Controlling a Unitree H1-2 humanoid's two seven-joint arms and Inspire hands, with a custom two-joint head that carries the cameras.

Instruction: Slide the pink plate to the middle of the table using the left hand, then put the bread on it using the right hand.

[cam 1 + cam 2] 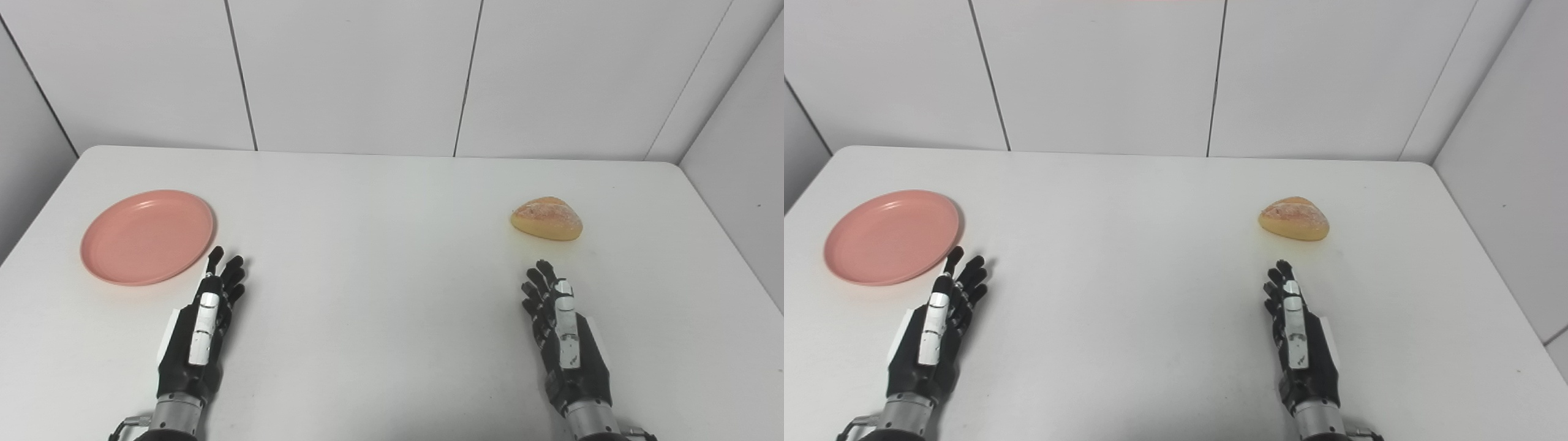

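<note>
The pink plate (147, 237) lies flat on the white desk (380, 257), far on the left side and not in the middle, and nothing is on it. The bread (547, 218), a small golden loaf with a pale crust on top, lies on the right side of the desk, well apart from the plate. The left hand (202, 324) is low over the desk just beside the near right rim of the plate, with its fingers (225, 269) stretched forward and a little spread; it grasps nothing, and the tips are near the rim, but it is not possible to say if they touch it. The right hand (560, 331) is also released, fingers extended toward the bread and holding nothing; it is near the bread on its near side, with a clear strip of desk between them. Both views show the same things, only shifted. In the left eye view the left wall panel (24, 141) takes more place, and the plate is farther from the picture edge. In the right eye view the plate comes close to the left edge, more of the right wall (1519, 184) is seen, and a part of the desk's right edge (1522, 312) appears together with a dark seam low in the corner
</note>
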